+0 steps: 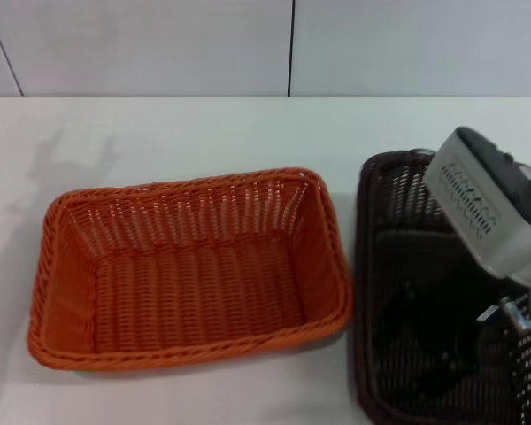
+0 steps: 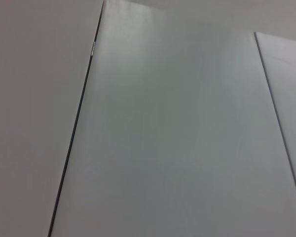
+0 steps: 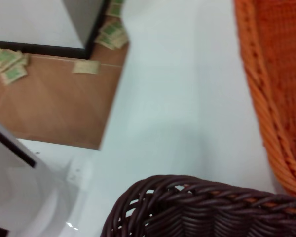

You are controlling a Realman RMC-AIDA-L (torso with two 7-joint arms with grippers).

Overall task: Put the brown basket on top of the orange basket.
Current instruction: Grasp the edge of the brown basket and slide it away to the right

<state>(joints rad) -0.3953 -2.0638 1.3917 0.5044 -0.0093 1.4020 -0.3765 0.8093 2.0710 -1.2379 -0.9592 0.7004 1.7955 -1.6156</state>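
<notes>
Orange basket sitting on the white bench, brown basket just beside it. Right claw down inside the brown one; grip hidden, cannot tell. Left claw out of sight.

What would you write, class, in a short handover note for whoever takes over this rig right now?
Right hand: down inside the brown basket; grip cannot be told.
Left hand: out of view, its camera shows only plain panels.
Orange basket: empty, upright on the white table, to the robot's left of the brown basket, a narrow gap between them.
Done: nothing stacked yet.
Left: grip the brown basket, lift it, set it on the orange basket.
</notes>
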